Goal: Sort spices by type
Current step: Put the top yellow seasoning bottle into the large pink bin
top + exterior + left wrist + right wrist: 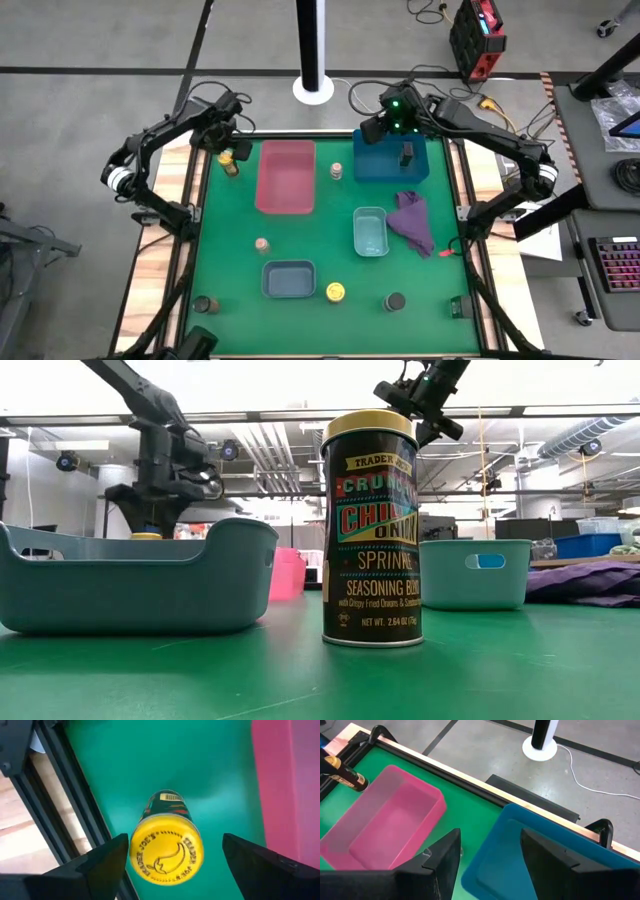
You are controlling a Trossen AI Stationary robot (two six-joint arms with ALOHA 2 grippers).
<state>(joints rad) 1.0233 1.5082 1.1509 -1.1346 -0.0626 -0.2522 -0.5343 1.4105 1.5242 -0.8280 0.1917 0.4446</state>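
A yellow-lidded jar (166,851) stands upright on the green mat at the far left, beside the pink tray (286,176). My left gripper (175,847) is open above it, one finger on each side of the lid. My right gripper (490,850) is open and empty above the blue tray's (390,160) back-left rim. A slim dark jar (407,153) stands in the blue tray. Another yellow-lidded jar (335,291) stands near the front. Two tiny pinkish-tan jars (336,171) (262,245) and two round dark-lidded jars (395,301) (205,303) stand on the mat.
A light teal tray (370,230) stands at mid-table and a grey-blue tray (289,279) near the front. A purple cloth (412,220) lies right of the teal tray. The table's dark frame rail (75,810) runs close beside the far-left jar.
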